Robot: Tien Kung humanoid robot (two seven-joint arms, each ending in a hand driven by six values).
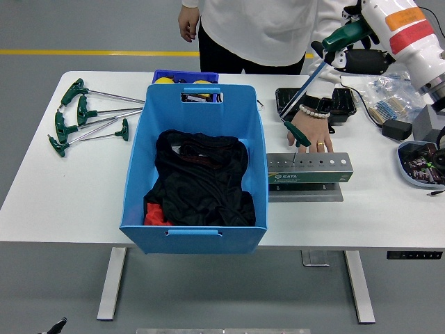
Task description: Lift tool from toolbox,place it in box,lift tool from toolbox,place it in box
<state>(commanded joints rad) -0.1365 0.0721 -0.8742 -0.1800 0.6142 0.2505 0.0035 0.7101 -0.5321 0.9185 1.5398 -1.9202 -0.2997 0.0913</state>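
A grey-green tool stand [309,170] sits on the white table, right of the big blue box [201,91], which holds black cloth [198,177]. My right hand [356,43], on a white arm with an orange band, is shut on the green handle of a long T-handle wrench [311,82]. The wrench hangs slanted in the air above the stand, its tip pointing down-left. A person's hand [316,132] rests flat behind the stand. A second green-handled tool [297,134] leans tilted beside that hand. Only the tip of my left hand shows, at the bottom left edge.
Several green T-handle wrenches [87,115] lie at the table's left. A black tray [341,104] and a small blue bin [184,76] stand at the back. A bowl of small parts [421,163], bags and a grey block [425,124] crowd the right edge.
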